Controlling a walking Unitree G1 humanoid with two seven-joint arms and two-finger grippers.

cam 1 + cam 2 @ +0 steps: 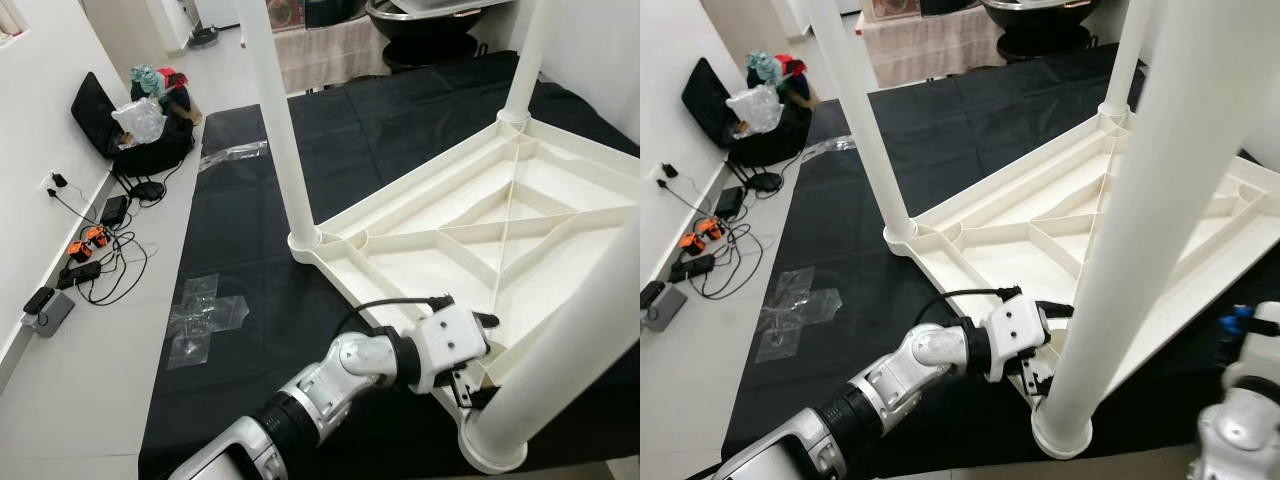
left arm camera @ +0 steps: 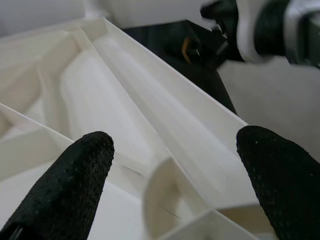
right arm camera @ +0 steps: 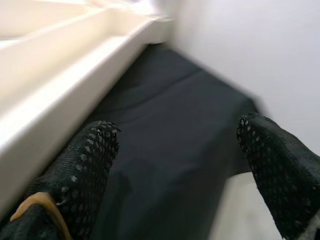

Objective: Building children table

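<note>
A cream children's table [image 1: 480, 230] lies upside down on a black mat [image 1: 260, 230], ribbed underside up. Three white legs stand in its corner sockets: one at the left corner [image 1: 275, 120], one at the far corner [image 1: 525, 60], and a thick one [image 1: 1140, 200] closest to me. My left gripper [image 1: 1048, 345] reaches to the near corner beside that closest leg. Its fingers are open, and the table's ribs [image 2: 150, 125] lie between them. My right gripper [image 3: 177, 135] hovers open over the mat, just outside the table's rim [image 3: 55, 85].
A black bag stuffed with clothes [image 1: 150, 120] leans on the left wall. Cables, chargers and a power strip [image 1: 85, 265] lie on the pale floor beside the mat. Clear tape patches [image 1: 205, 315] are stuck to the mat. A dark basin [image 1: 430, 25] sits at the back.
</note>
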